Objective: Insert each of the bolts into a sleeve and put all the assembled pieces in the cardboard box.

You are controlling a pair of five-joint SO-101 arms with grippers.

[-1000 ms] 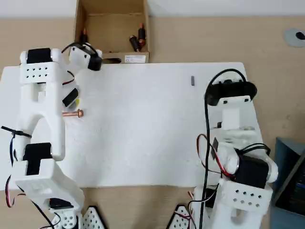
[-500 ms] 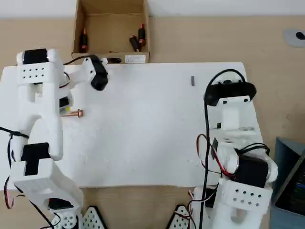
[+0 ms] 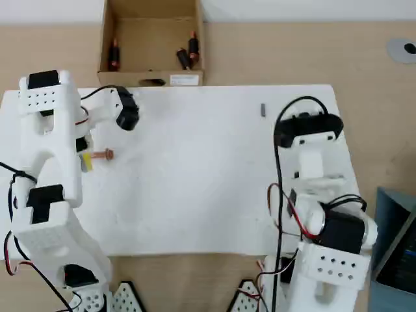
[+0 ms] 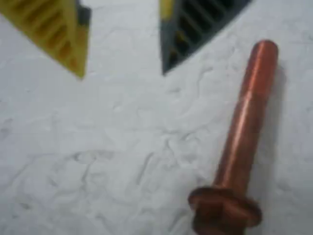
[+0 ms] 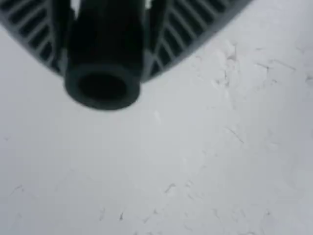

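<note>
The high view looks straight down on the white table [image 3: 208, 169], arm bases at its near edge and the cardboard box [image 3: 123, 77] at the far one. The left wrist camera sits very near the table, looking past the left gripper [image 4: 121, 72] at the bolt [image 4: 242, 132] just beyond its spread fingertips; the high view shares that bolt. The right wrist camera looks down along the right gripper [image 5: 105, 54], which holds a sleeve [image 5: 103, 87], at table close below.

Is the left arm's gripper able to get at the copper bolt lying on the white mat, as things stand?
Probably yes. The left gripper is open and hangs just beside the bolt, which lies on the white mat. Nothing stands between the fingertips and the bolt's shaft.
</note>
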